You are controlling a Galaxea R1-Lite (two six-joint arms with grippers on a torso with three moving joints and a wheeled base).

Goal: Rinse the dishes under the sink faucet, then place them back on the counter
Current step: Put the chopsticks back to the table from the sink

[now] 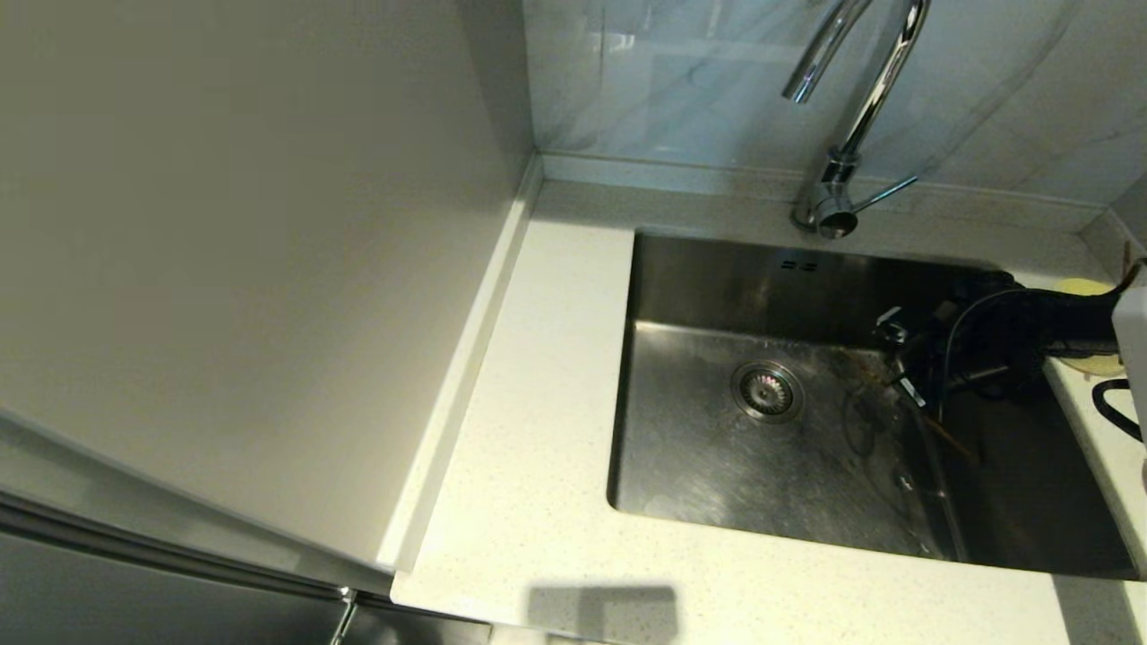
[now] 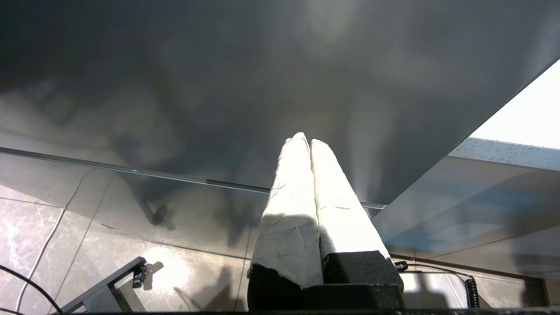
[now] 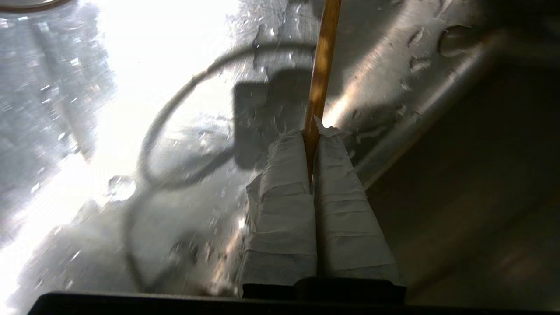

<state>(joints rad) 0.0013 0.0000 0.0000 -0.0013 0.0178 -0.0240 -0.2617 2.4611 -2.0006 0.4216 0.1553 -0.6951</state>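
My right gripper [image 3: 311,133] is shut on a thin brown chopstick [image 3: 321,65], which sticks out past the taped fingertips toward the wet floor of the sink [image 3: 131,131]; only one stick shows there. In the head view that gripper [image 1: 923,403] reaches down into the right side of the steel sink [image 1: 699,448], with the chopstick [image 1: 950,439] below it. The chrome faucet [image 1: 860,116] stands behind the basin with no water showing. A pale-yellow bowl [image 1: 1082,288] sits on the counter right of the sink, partly hidden by the arm. The pink bowl is out of view. My left gripper [image 2: 305,140] hangs shut and empty beside a cabinet front.
The speckled counter [image 1: 538,403] wraps the sink on the left and front. A tall cabinet panel [image 1: 224,269] walls off the left side. The strainer drain [image 1: 767,391] sits mid-basin. A black cable [image 1: 1116,408] loops over the right counter strip.
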